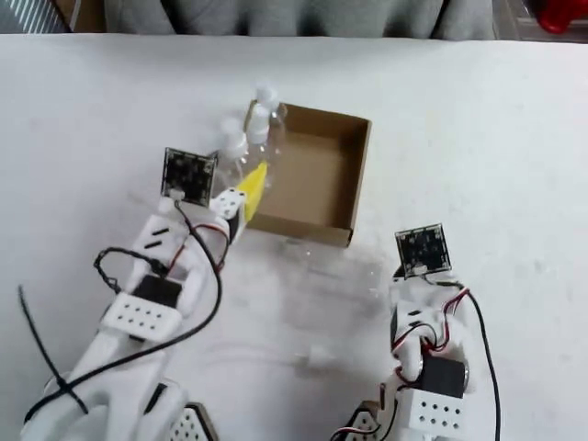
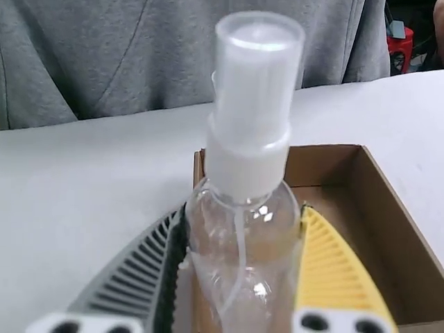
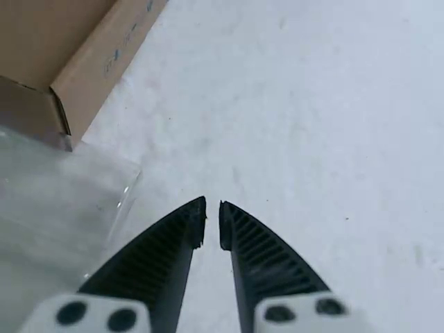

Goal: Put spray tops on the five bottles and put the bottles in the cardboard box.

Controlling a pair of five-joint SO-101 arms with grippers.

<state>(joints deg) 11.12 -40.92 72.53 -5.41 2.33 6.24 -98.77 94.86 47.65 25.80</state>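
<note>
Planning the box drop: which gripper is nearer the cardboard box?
Left. The left gripper, shut on a bottle, is at the edge of the cardboard box; the right gripper is over the table, off the box's near corner.

Table: white, matte, faintly scuffed, spanning left to right.
Far edge: folded grey fabric runs along behind the table.
Far right corner: a red object, partly cut off.
Light: soft, even, faint shadows.

Some faint blue print stands on the outer wall of the cardboard box, perhaps a short line of letters, too small to read. No other writing is legible.
</note>
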